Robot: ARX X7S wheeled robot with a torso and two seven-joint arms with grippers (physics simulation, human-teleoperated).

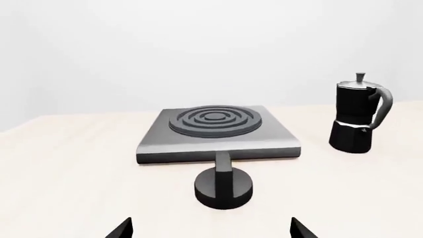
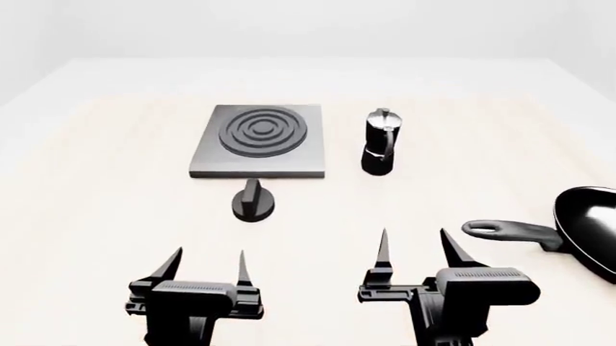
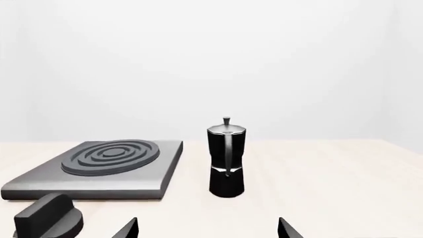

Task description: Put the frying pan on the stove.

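- The frying pan (image 2: pixel 589 227) lies on the table (image 2: pixel 97 216) at the far right, with its handle pointing left.
- The stove (image 2: pixel 258 140) sits further back, well apart from the pan.
- A moka pot (image 2: pixel 379 142) stands just right of the stove.
- The left pincer (image 2: pixel 210 265) is wide open and holds nothing.
- The right pincer (image 2: pixel 417 248) is also open and empty, near the pan's handle.

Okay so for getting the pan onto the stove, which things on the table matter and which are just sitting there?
Needed for the job:
frying pan, at the right edge of the head view
stove

Just lying about:
moka pot, right of the stove
knob, in front of the stove
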